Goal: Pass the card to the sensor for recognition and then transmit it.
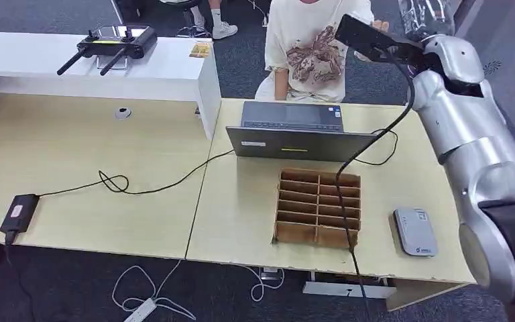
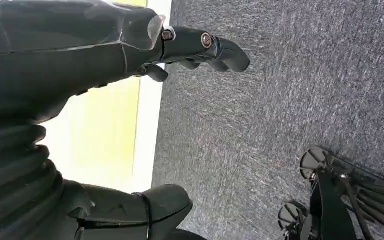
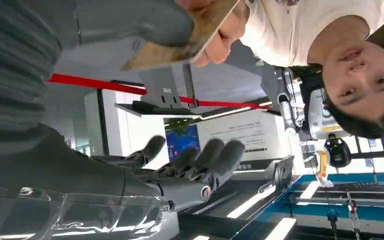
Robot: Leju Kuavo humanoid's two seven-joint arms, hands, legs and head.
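Note:
My right arm is raised across the table's far right corner toward a person in a cream T-shirt (image 1: pixel 308 54). There, my right hand (image 1: pixel 370 39) reaches up to the person's hand (image 1: pixel 379 27). In the right wrist view a brown card (image 3: pixel 180 42) lies against my thumb (image 3: pixel 135 22), and the person's fingers (image 3: pixel 222 35) grip its edge. My right hand (image 3: pixel 180 170) has its fingers stretched out, well apart from the thumb and card. The grey card sensor (image 1: pixel 416 231) lies flat near the table's front right. My left hand (image 2: pixel 130 60) hangs beside a table edge, holding nothing.
A cardboard divider box (image 1: pixel 318 208) sits mid-table with a black cable (image 1: pixel 349 174) running over it. Behind it stands a laptop (image 1: pixel 295 131). A white counter (image 1: pixel 94 67) holds a remote controller (image 1: pixel 110 43) and a small yellowish card (image 1: pixel 201 49). A chair base (image 2: pixel 330 200) stands on the carpet.

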